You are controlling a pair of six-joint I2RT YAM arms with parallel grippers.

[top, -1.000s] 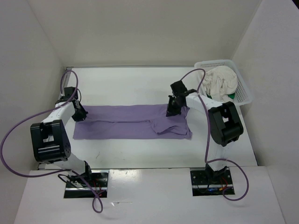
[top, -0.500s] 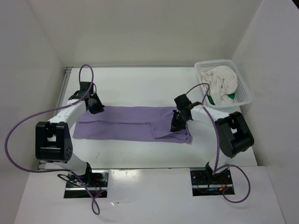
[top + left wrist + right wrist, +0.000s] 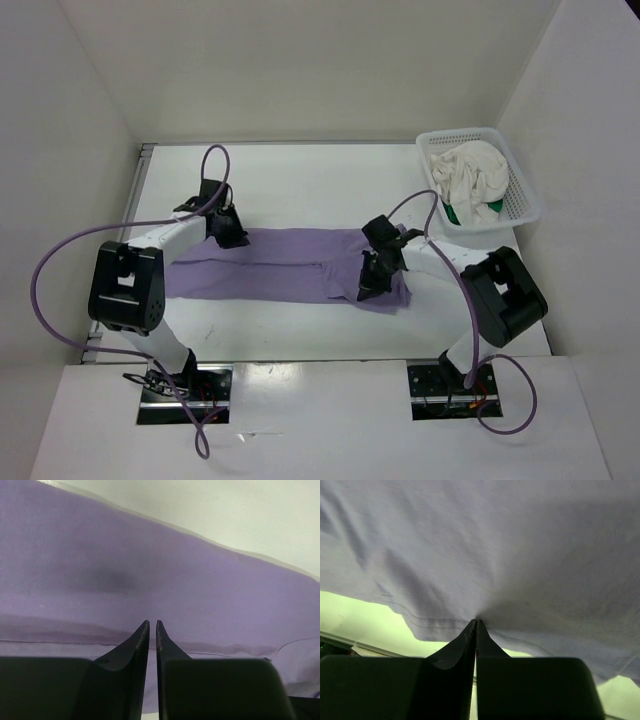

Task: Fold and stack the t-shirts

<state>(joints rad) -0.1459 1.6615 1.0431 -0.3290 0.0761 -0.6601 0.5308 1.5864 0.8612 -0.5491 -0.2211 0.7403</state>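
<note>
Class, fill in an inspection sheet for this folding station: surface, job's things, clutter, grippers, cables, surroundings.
Surface: white table, one shirt laid on it.
Job's things: lavender t-shirt spread as a long strip; cream t-shirt and green t-shirt bunched in the white mesh basket.
Clutter: nothing seen.
Grippers: left gripper shut and empty just above the lavender shirt's left part; right gripper shut on its right end.
Cables: purple cables loop along both arms.
Surroundings: plain white walls on three sides.
</note>
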